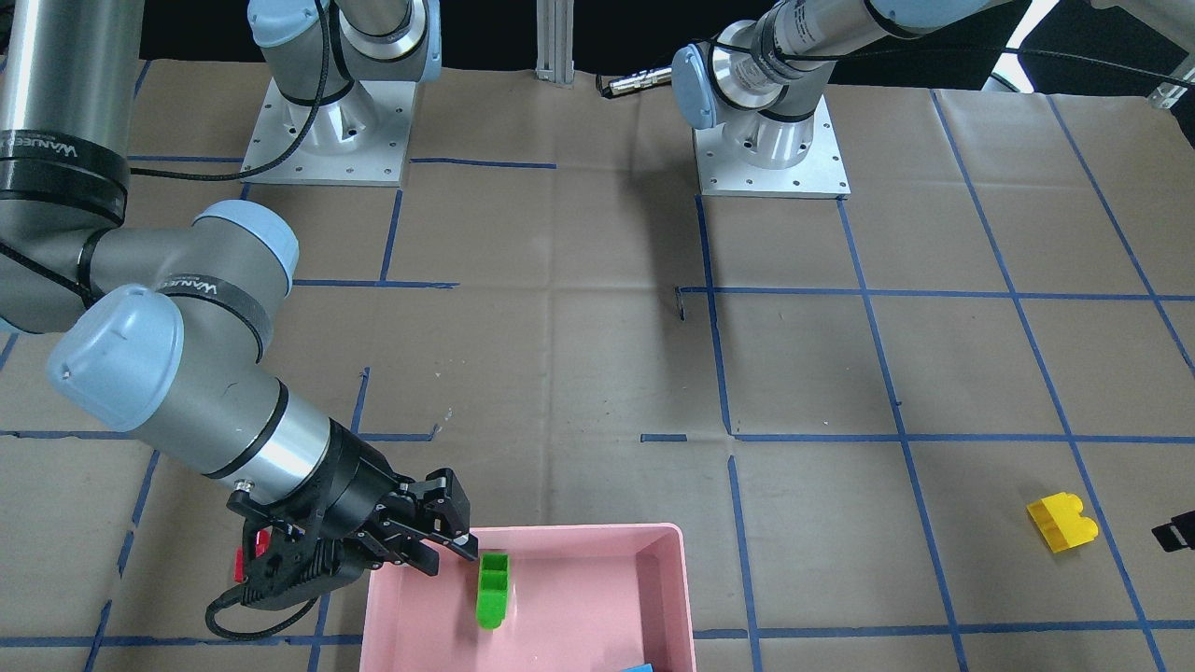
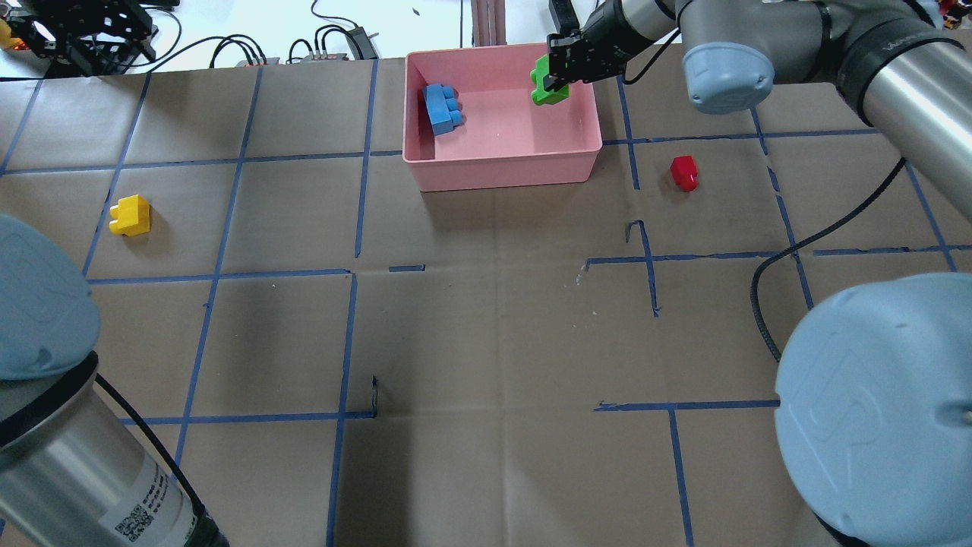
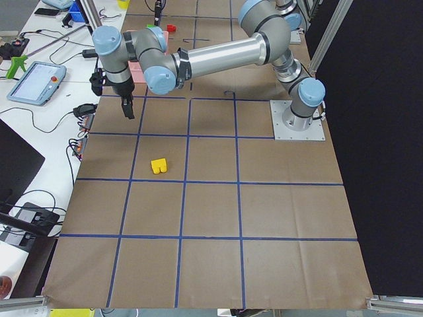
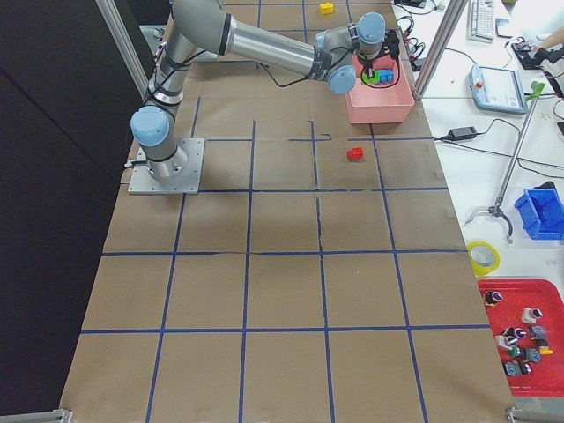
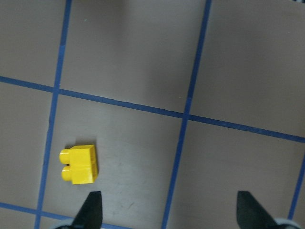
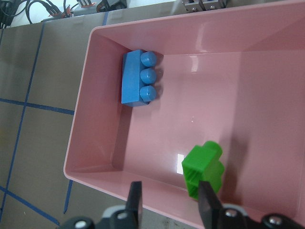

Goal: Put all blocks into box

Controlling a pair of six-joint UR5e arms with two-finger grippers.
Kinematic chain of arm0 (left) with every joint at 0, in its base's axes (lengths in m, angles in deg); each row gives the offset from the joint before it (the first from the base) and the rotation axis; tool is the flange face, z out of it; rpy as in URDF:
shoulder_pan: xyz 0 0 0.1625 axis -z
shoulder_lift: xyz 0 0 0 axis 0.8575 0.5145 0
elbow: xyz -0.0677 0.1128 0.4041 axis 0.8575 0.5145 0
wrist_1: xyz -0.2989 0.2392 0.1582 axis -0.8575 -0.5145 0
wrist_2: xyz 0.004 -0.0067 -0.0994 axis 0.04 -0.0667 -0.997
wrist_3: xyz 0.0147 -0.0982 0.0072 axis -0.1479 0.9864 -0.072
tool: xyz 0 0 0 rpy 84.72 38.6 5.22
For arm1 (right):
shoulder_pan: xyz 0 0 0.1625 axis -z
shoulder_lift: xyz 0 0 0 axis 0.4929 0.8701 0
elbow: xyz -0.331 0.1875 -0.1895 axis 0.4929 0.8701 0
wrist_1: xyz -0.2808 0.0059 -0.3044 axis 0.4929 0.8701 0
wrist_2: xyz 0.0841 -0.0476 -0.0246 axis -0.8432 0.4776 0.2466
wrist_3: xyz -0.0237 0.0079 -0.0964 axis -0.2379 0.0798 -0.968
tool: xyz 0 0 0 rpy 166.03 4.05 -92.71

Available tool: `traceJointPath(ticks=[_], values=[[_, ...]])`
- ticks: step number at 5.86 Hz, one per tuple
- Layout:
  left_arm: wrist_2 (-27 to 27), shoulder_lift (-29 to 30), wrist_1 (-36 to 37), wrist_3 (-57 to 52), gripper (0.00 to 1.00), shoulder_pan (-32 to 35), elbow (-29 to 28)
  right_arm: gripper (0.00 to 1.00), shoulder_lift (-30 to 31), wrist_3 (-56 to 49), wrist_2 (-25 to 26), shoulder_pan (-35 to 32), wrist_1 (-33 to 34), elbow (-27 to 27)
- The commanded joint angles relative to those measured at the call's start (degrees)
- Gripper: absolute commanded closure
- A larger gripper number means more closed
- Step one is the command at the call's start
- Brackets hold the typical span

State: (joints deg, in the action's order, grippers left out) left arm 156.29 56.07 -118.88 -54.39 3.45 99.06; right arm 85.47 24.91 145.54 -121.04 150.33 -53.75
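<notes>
While the right gripper (image 6: 170, 192) hangs fingers-spread over the box (image 2: 501, 163), green block (image 2: 550, 93) is dropping into it, overhead 2 o'clock | left gripper (image 5: 169, 196), jaws wide, above yellow block (image 5: 80, 164) at wrist-view 8 o'clock, likely lining up a pick

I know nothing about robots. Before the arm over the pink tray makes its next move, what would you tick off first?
1. Green block dropping into the box: ok.
2. Right tool not clamping the green block: ok, its fingers stand wider than the block. Whether one finger touches it: cannot tell.
3. Light blue block inside the box: ok, lying by a side wall.
4. Red block inside the box: not ok, it is on the table beside the box.
5. Yellow block inside the box: not ok, it is on the table.
6. Left tool lined up on the yellow block: not ok. The tool is open, but the block lies outside its fingers.
</notes>
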Motion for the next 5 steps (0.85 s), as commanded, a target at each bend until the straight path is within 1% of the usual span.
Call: traceJointPath(ticks=[1,2,3,4,5], values=[[0.54,3.95,0.54,-0.62,0.00,-1.67,0.28,0.00,1.91,-0.40,0.34,0.02,-0.97,-1.00],[2.11,5.11,0.89,-0.01,0.00,-1.84,1.67,0.00,5.32,-2.93,3.48,1.41,-0.98,-3.36],[2.39,4.94,4.11,-0.18,0.01,-3.33,5.43,0.00,8.57,-10.52,15.69,4.21,-0.90,-6.34],[2.30,4.33,9.02,-0.53,0.01,-4.82,10.08,0.00,10.61,-16.43,20.16,5.45,-0.90,-8.37],[2.30,3.72,13.94,-0.36,0.01,-4.83,14.74,0.01,9.24,-17.62,24.65,6.25,-0.03,-8.92]])
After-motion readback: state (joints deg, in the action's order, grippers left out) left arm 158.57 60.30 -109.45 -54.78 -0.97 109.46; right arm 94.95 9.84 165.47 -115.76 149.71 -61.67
